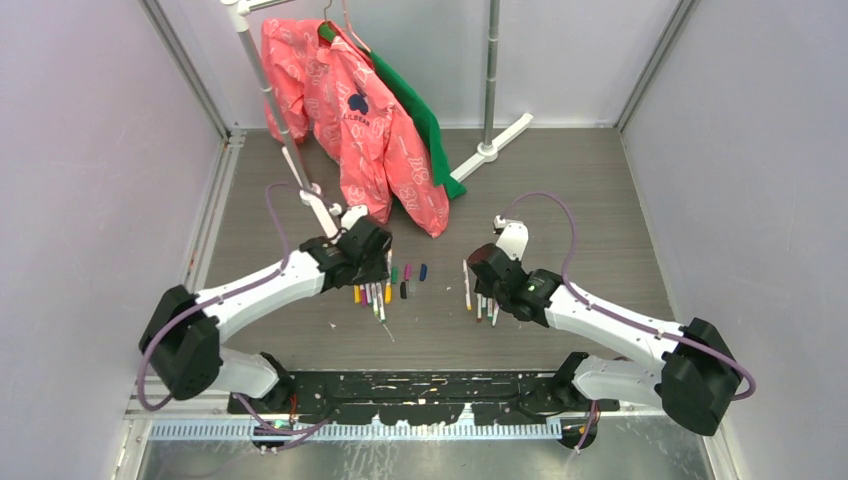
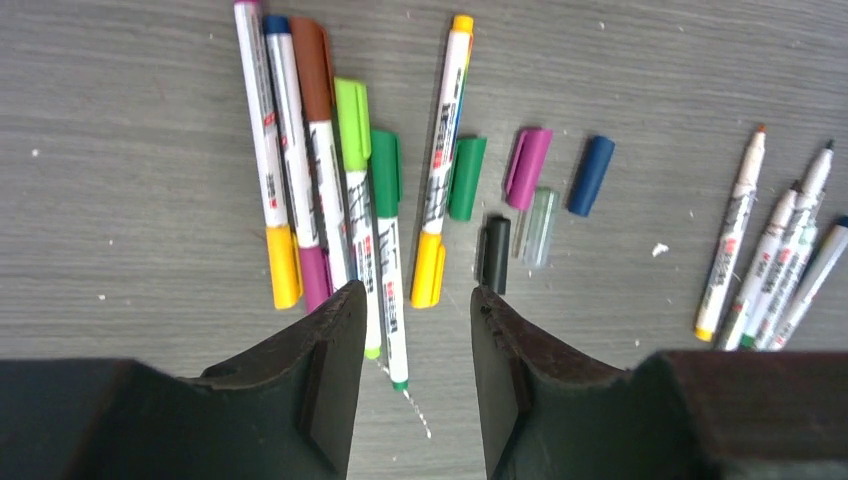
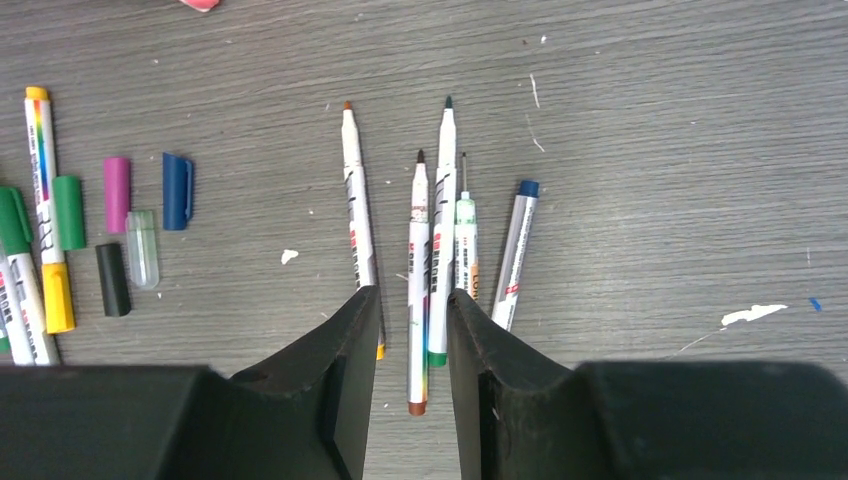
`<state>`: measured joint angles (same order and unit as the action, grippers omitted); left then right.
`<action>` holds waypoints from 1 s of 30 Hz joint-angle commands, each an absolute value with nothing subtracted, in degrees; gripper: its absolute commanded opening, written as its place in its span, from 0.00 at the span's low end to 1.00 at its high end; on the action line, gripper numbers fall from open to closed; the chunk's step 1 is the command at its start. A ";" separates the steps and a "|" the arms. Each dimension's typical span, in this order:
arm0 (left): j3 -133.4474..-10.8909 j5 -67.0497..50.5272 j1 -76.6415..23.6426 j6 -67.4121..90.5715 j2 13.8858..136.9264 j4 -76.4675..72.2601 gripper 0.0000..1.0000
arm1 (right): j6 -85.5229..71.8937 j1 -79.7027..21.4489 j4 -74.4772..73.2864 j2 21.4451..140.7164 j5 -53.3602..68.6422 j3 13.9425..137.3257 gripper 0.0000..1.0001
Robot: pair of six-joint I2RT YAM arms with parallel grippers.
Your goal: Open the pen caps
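Down on the table now: two bunches of pens with a scatter of loose caps between.

Over the left bunch, the left fingers, partly open and gripping nothing. In the gap, bare table and the tail ends of two green pens.

Six pens in that bunch, every one capped:
- Yellow cap and purple cap at the near ends of the two leftmost.
- Brown cap, lime cap and dark green cap up at the far ends of the next three.
- Amber cap on the rightmost pen, near end, just ahead of the finger gap.

Just right of those, five caps already off and lying on the table:
- Loose green cap, magenta cap and blue cap in a far row, a little apart from each other.
- Nearer, black cap and clear cap side by side, very close; touching or not, hard to tell.

Further right, well apart from the caps, the right bunch: five pens, caps off, tips toward the far side on all but the blue-ended one, packed close except for the leftmost.

Over that bunch, the right fingers, only slightly apart and gripping nothing. In the wrist view, set either side of two pens, one brown-ended and one green-ended, their near ends showing in the gap. No contact with them; the fingers are well above.
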<state>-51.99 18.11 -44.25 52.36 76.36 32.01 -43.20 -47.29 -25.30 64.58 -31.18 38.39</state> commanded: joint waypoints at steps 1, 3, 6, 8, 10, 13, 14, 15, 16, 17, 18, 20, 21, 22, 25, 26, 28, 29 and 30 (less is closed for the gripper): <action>-59.17 23.79 -44.30 48.88 82.67 34.14 0.43 | -42.28 -48.24 -23.08 62.78 -31.29 40.63 0.37; -61.50 25.04 -44.15 48.18 85.61 34.57 0.43 | -42.14 -48.37 -22.70 62.73 -31.29 40.33 0.37; -63.39 24.65 -43.55 47.54 88.49 33.63 0.43 | -41.97 -48.50 -22.16 62.74 -31.11 39.73 0.37; -64.62 24.45 -43.15 47.19 90.21 33.41 0.43 | -41.77 -48.52 -22.07 62.83 -31.15 39.36 0.37; -66.04 24.08 -42.69 46.63 92.16 33.76 0.43 | -41.68 -48.59 -21.79 62.79 -31.20 39.15 0.37; -67.62 23.54 -42.16 45.79 94.77 34.26 0.43 | -41.49 -48.53 -21.34 62.64 -30.99 38.90 0.37; -67.87 23.21 -41.93 45.65 95.44 34.23 0.43 | -41.41 -48.51 -21.28 62.54 -30.96 38.95 0.37; -67.93 22.82 -41.66 45.50 95.98 34.04 0.43 | -41.33 -48.56 -21.27 62.57 -30.94 38.90 0.37; -67.98 22.43 -41.43 45.29 96.54 33.79 0.43 | -41.27 -48.56 -21.19 62.64 -30.88 38.85 0.37; -68.07 22.14 -41.16 45.15 97.01 33.61 0.43 | -41.23 -48.56 -21.08 62.63 -30.79 38.78 0.38; -68.22 21.88 -40.95 44.97 97.39 33.59 0.43 | -41.18 -48.53 -20.96 62.54 -30.76 38.70 0.37; -68.58 21.19 -40.39 44.71 98.15 33.49 0.43 | -41.13 -48.50 -20.77 62.62 -30.76 38.60 0.37; -68.82 20.92 -40.16 44.61 98.51 33.48 0.42 | -41.06 -48.51 -20.69 62.68 -30.76 38.59 0.37; -69.02 20.73 -40.02 44.52 98.89 33.38 0.43 | -40.97 -48.55 -20.60 62.74 -30.76 38.58 0.38; -69.69 19.54 -39.41 44.14 99.92 32.96 0.42 | -40.75 -48.52 -20.57 62.80 -30.75 38.55 0.38; -69.94 19.45 -39.26 43.98 100.36 32.93 0.42 | -40.66 -48.52 -20.57 62.83 -30.76 38.52 0.38; -70.36 19.02 -39.04 43.70 101.20 32.85 0.42 | -40.52 -48.52 -20.46 62.91 -30.84 38.37 0.37; -70.55 18.91 -38.90 43.54 101.55 32.79 0.42 | -40.47 -48.57 -20.43 62.98 -30.84 38.37 0.38; -70.72 18.78 -38.81 43.44 101.91 32.75 0.42 | -40.42 -48.48 -20.31 63.13 -30.77 38.33 0.38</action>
